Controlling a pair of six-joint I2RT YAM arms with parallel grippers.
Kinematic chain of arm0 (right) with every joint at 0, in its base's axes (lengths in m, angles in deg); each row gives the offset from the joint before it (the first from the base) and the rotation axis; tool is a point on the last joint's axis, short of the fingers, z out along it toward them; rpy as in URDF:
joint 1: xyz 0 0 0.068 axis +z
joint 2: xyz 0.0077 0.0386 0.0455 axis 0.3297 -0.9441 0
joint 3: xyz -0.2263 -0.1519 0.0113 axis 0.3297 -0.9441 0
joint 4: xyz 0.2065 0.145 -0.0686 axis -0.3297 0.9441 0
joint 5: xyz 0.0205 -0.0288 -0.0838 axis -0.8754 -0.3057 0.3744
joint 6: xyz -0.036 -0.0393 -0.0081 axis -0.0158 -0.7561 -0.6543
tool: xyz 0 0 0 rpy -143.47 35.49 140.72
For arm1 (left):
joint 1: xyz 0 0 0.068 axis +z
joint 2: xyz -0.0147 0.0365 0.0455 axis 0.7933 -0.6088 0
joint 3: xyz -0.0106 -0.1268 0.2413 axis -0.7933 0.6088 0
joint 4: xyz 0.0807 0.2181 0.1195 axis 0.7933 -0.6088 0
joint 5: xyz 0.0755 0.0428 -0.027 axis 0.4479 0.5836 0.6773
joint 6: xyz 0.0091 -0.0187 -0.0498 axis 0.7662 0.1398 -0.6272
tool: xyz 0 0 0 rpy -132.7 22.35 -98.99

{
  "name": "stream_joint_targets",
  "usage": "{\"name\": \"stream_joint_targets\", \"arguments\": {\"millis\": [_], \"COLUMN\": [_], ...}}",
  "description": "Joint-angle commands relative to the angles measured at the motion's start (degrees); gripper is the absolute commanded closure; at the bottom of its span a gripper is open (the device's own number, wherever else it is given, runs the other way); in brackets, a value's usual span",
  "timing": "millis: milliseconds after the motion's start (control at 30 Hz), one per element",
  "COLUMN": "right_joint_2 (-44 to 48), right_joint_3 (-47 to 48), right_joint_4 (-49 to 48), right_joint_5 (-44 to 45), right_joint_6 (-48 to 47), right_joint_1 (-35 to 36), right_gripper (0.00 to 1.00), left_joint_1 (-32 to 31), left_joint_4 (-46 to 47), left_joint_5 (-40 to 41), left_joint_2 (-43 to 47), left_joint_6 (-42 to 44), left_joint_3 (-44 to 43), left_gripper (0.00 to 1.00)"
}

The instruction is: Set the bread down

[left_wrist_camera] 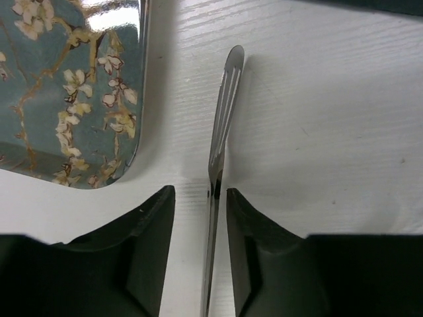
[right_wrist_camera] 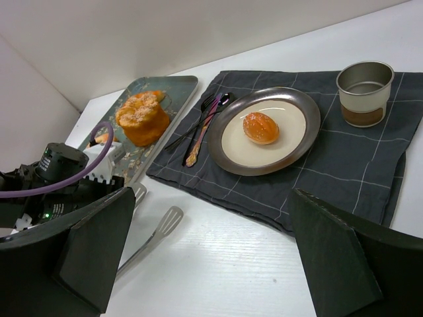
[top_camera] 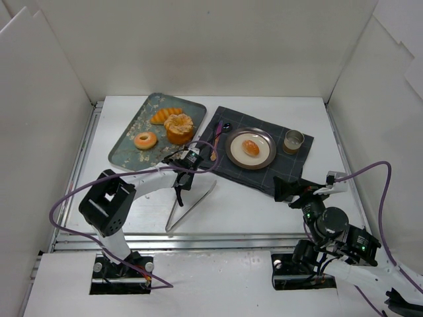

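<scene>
The bread [top_camera: 250,146] [right_wrist_camera: 260,127], a small oval golden bun, lies in the middle of a round grey-rimmed plate [top_camera: 231,156] [right_wrist_camera: 304,142] on a dark checked cloth [top_camera: 264,177]. My left gripper [top_camera: 180,190] [left_wrist_camera: 200,191] is low over the table just right of the tray's near corner. It is open, its jaws a little apart on either side of one arm of the metal tongs [top_camera: 192,205] [left_wrist_camera: 225,105], with a gap on each side. My right gripper [top_camera: 283,188] [right_wrist_camera: 215,191] stands wide open near the cloth's front edge, holding nothing.
A floral tray [top_camera: 125,148] [left_wrist_camera: 66,79] at the back left holds a ring donut [top_camera: 145,140], a large ridged bun [top_camera: 178,127] [right_wrist_camera: 142,117] and an orange pastry [top_camera: 165,115]. Cutlery [top_camera: 218,139] [right_wrist_camera: 201,129] and a metal cup [top_camera: 294,140] [right_wrist_camera: 365,92] sit on the cloth. White walls enclose the table.
</scene>
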Motion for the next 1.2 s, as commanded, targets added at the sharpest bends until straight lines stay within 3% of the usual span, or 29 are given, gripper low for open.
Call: {"name": "stream_joint_targets", "arguments": {"millis": [0,67,300,400,567,600,667,867,1167], "right_joint_2": [-0.7,-0.8,-0.9,-1.6,-3.2,-3.5,-4.6,-7.3,-11.7], "right_joint_3": [0.6,0.4,0.5,0.6,1.0,1.1,1.6,2.5,3.8], "right_joint_4": [-2.9,-2.8,-2.8,-2.9,-2.8,-2.9,-2.9,-2.9,-3.5], "right_joint_5": [1.0,1.0,0.6,0.6,0.0,-0.1,0.4,-2.0,-4.6], "right_joint_6": [0.4,0.4,0.2,0.0,0.0,0.0,0.0,-0.5,-1.0], "right_joint_1": [0.1,0.0,0.1,0.0,0.0,0.0,0.1,0.2,0.0], "right_gripper": [0.02,0.02,0.02,0.02,0.02,0.02,0.02,0.02,0.02], "left_joint_1": [0.5,0.5,-0.5,-2.5,-8.1,-9.0,-11.2,-14.3,-15.7], "left_joint_4": [-1.9,-2.4,-5.4,-8.6,-11.3,-10.6,-8.4,0.6,7.3], "left_joint_5": [2.9,3.7,6.3,7.0,1.1,-1.5,-2.8,-2.8,1.9], "left_joint_2": [1.6,2.3,5.7,8.5,14.5,17.8,21.7,38.6,49.3], "left_joint_6": [-1.8,-2.2,-1.9,0.1,6.0,6.5,6.8,8.9,9.9], "left_joint_3": [-3.3,-3.5,-7.1,-12.7,-18.5,-18.2,-17.4,-7.8,9.0], "left_gripper": [0.63,0.51,0.41,0.36,0.26,0.14,0.0,0.0,0.0]}}
